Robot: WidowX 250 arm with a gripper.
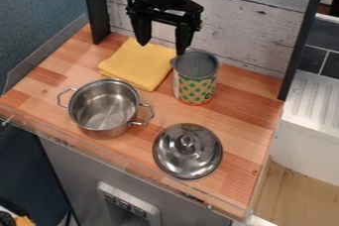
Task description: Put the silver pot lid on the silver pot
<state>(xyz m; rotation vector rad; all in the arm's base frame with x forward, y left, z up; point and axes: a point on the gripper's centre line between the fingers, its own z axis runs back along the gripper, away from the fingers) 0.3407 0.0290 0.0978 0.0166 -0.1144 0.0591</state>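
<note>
The gripper [163,44] hangs above the yellow cloth [138,65] with its two fingers well apart and nothing between them, while the lid [187,161] lies knob up near the front edge of the counter [245,138], beside the open pot [104,110]. The step now is to fetch that lid: go over the can [196,79] with room to spare, then come straight down with one finger each side of the knob [187,142]. Close only once the knob sits centred, since an off-centre pinch could tip the lid or let it slip
</note>
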